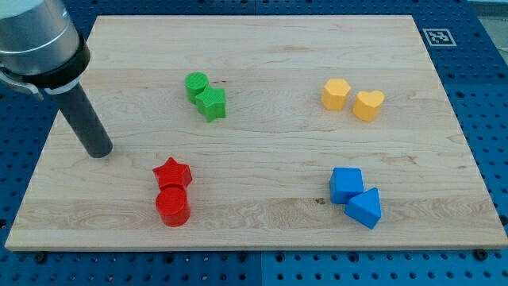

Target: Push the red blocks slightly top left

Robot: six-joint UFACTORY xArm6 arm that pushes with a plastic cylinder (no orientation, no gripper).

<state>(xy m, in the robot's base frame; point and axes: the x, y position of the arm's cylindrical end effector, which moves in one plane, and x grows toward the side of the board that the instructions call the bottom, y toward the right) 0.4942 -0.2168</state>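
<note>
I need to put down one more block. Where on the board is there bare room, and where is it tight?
Bare wood lies mid-board, between the green pair, yellow pair, red pair and blue pair. Also free: the bottom strip between red and blue. Tightest is the left side, between my tip and the red star.

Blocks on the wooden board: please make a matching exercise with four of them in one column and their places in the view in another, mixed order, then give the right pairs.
1. red star
2. green cylinder
3. yellow heart
4. blue cube

A. right, upper part
B. lower right
C. lower left, nearest my tip
D. upper part, left of centre

Pairs: 1-C, 2-D, 3-A, 4-B
</note>
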